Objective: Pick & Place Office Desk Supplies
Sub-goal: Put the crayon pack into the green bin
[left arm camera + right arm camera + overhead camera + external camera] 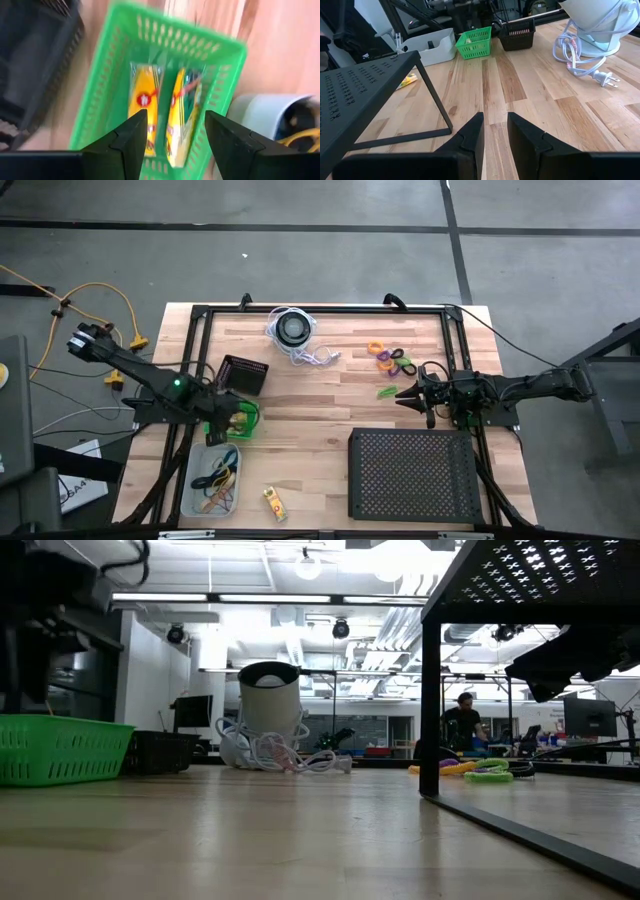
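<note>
A green basket [150,25] stands at the table's left and holds two yellow packets [144,100] lying side by side on its floor. My left gripper [175,117] hangs open above them, pointing steeply down, with nothing between its fingers; in the high view it [238,422] covers most of the basket [250,416]. Another yellow packet [274,502] lies on the table near the front edge. Small coloured rings [392,360] and a green piece [387,391] lie at the far right. My right gripper [402,394] waits beside them, nearly level, its fingers [495,122] slightly apart and empty.
A black basket [243,373] stands just beyond the green one. A pale tray [215,478] with coiled cables sits at the near left. A black perforated stand [412,473] fills the near right. A round device with a white coiled cord [293,330] stands at the back.
</note>
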{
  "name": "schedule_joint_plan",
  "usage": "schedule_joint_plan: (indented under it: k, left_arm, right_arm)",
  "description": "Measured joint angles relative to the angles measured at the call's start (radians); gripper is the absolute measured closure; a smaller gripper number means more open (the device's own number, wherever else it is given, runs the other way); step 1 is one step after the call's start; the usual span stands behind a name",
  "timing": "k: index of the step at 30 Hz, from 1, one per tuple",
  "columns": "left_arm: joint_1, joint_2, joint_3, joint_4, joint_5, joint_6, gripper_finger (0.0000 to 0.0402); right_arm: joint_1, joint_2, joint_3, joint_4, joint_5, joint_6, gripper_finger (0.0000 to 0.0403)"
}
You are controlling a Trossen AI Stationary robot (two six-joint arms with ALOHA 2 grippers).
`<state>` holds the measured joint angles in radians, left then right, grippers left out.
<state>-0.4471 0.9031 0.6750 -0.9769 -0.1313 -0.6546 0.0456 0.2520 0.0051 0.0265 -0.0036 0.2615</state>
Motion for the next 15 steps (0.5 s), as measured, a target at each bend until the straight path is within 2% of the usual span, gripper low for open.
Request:
schedule_joint_plan:
  k: [7, 15]
  left_arm:
    - [0.035, -0.066, 0.002, 0.047, -0.039, 0.075, 0.0210]
    - [0.070, 0.011, 0.002, 0.274, -0.001, 0.274, 0.0210]
  right_arm:
    - [0.000, 0.000, 0.000, 0.000, 0.000, 0.000, 0.0330]
    - [0.000, 0.000, 0.000, 0.000, 0.000, 0.000, 0.0330]
